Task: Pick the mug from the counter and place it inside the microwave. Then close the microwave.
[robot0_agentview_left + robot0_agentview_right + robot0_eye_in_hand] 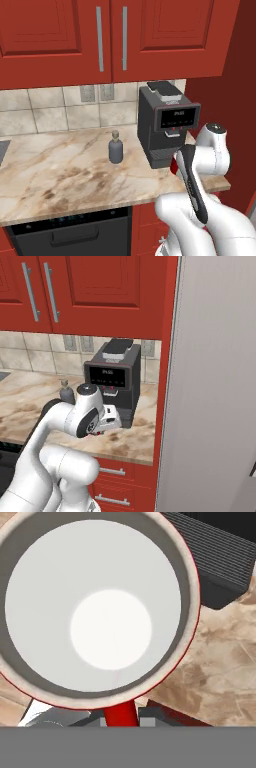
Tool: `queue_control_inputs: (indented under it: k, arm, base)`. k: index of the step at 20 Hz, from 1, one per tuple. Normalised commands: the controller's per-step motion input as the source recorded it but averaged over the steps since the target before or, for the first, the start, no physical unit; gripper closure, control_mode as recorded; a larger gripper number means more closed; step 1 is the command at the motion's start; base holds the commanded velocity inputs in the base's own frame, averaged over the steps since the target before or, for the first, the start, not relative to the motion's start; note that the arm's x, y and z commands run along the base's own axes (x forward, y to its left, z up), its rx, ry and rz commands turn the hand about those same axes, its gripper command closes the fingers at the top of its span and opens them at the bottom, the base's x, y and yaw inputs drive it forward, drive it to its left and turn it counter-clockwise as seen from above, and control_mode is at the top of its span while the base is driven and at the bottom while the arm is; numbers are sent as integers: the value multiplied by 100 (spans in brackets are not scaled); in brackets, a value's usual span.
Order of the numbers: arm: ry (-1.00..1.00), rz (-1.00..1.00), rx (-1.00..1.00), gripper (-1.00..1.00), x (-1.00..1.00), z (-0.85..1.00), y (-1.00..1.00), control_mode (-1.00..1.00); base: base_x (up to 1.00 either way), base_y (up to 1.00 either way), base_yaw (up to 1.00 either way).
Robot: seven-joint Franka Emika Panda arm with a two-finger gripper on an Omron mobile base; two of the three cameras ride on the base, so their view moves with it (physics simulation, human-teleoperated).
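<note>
red mug (95, 612) is pinched by its handle in the gripper (120, 714), jaws pressed tight on it (white inside faces the hand cam), right by the coffee machine (167, 127) over the counter (65, 170), upright, probably ready for carrying to the microwave.

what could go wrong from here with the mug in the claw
1. The claw is shut on the mug by its thin red handle alone, so the mug may swing or slip during a fast move.
2. The coffee machine stands right beside the mug, so lifting or turning could knock against it.
3. The soap bottle stands on the counter to the left, so a wide swing might tip it.
</note>
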Motion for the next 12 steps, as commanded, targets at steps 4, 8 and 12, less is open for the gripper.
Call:
queue_control_inputs:
  k: [4, 8, 12]
  arm:
    - [0, -23, 0, 100, -6, 51, 0, -100]
    - [0, -16, 0, 100, -35, 31, 0, -100]
    - [0, -9, 0, 100, -53, 39, 0, -100]
  base:
    - [0, 0, 0]
    - [0, 0, 0]
    - [0, 0, 0]
